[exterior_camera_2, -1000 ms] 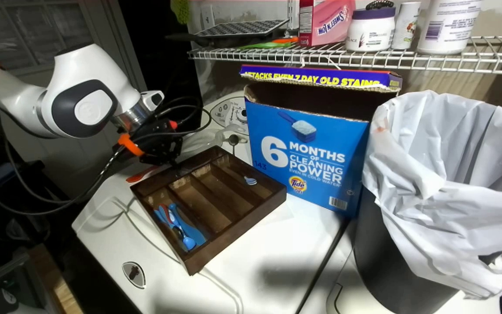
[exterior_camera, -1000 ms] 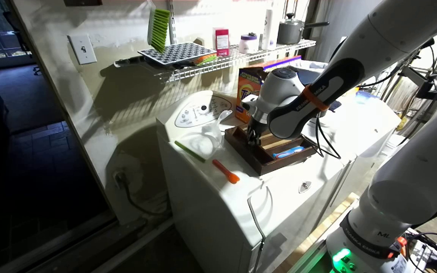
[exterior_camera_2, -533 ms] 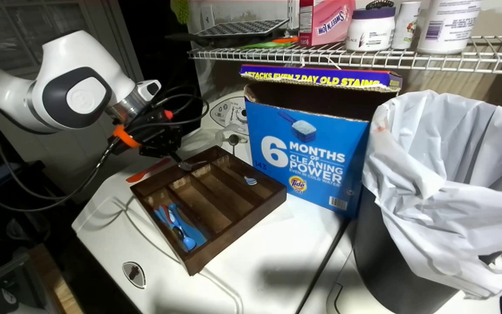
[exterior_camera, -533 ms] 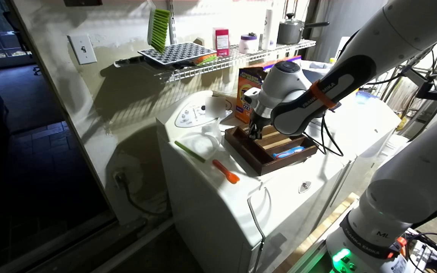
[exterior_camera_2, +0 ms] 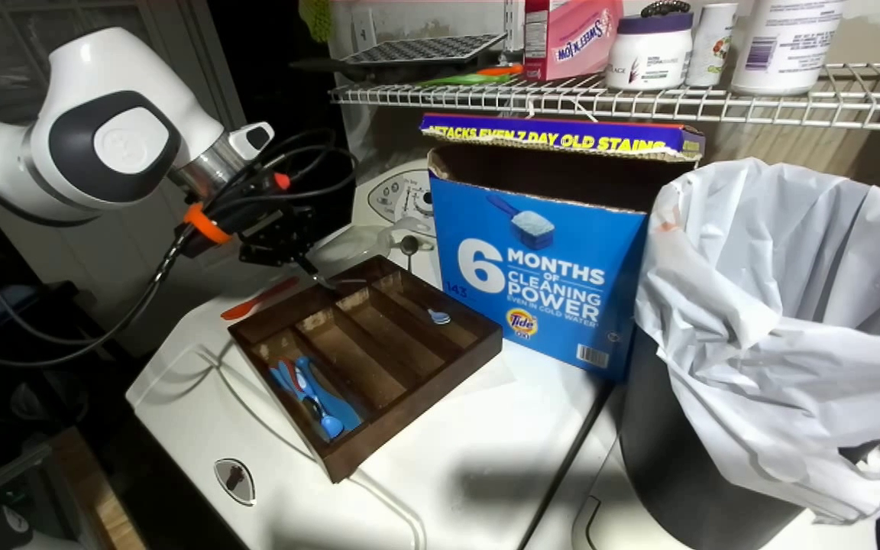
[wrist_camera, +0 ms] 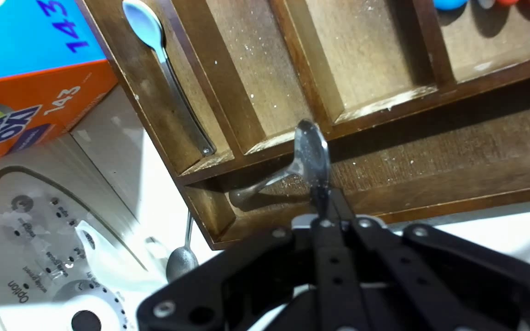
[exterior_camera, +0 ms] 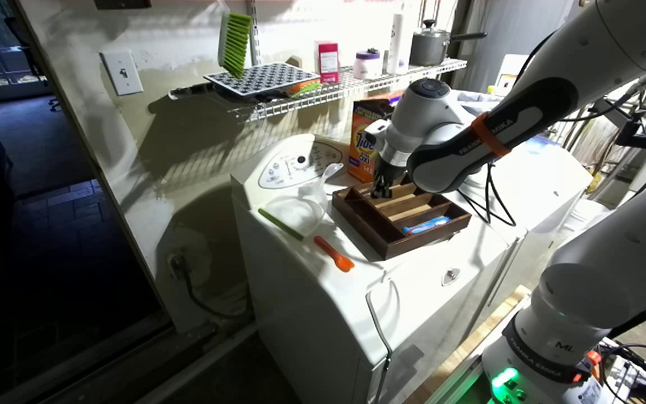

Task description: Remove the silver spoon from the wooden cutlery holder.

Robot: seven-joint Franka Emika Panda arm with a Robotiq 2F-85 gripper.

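Note:
The wooden cutlery holder, a dark brown tray with tan compartments, lies on the white machine in both exterior views and in the wrist view. My gripper is shut on the silver spoon by its bowl edge. The spoon's handle points toward the tray's end corner. The gripper is over the long side compartment, and the spoon is raised to about the rim there. The fingertips partly cover the spoon's bowl.
A light-blue-headed spoon lies in the end compartment. Blue utensils lie in another. An orange spoon and another metal spoon lie outside the tray. The Tide box and a lined bin stand beside it, under the wire shelf.
My gripper has risen from inside the long compartment, bringing the spoon up with it. The spoon now shows in an exterior view where it was hidden a second ago. The tray has not moved.

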